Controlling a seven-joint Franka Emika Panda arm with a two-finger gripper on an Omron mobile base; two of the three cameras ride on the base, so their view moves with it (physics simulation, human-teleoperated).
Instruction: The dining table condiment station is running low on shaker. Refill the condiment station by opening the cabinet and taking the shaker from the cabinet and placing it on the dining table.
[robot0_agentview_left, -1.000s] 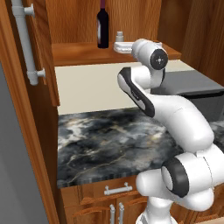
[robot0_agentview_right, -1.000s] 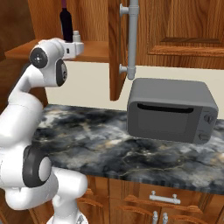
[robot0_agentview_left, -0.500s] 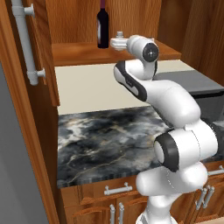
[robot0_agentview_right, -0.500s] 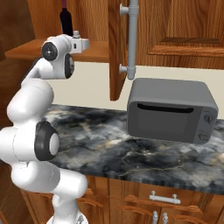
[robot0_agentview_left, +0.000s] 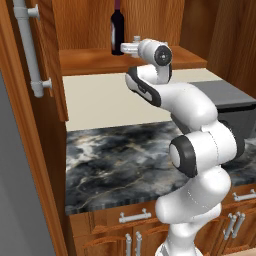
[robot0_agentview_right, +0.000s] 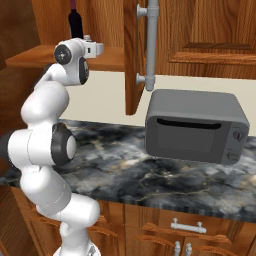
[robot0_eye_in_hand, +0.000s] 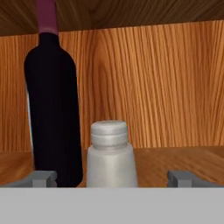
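Observation:
The shaker (robot0_eye_in_hand: 110, 159), small and pale with a ribbed cap, stands on the shelf of the open cabinet (robot0_agentview_left: 85, 61), just right of a tall dark wine bottle (robot0_eye_in_hand: 54, 109). My gripper (robot0_eye_in_hand: 112, 178) is open. Its two fingertips (robot0_eye_in_hand: 41, 178) sit wide apart on either side of the shaker's base without touching it. From the base, the hand (robot0_agentview_left: 129, 48) reaches level into the cabinet beside the wine bottle (robot0_agentview_left: 117, 27), and the shaker's cap shows above my gripper (robot0_agentview_right: 96, 48). The dining table is out of view.
The left cabinet door (robot0_agentview_left: 47, 75) with its grey bar handle (robot0_agentview_left: 29, 47) stands swung open. The right door (robot0_agentview_right: 135, 55) hangs open beside a grey toaster oven (robot0_agentview_right: 195, 125) on the marbled counter (robot0_agentview_left: 115, 160). Base cabinets with drawers run below.
The hand has pushed a little deeper toward the shelf, and the arm's upper links have swung more upright. The jaws have stayed wide apart.

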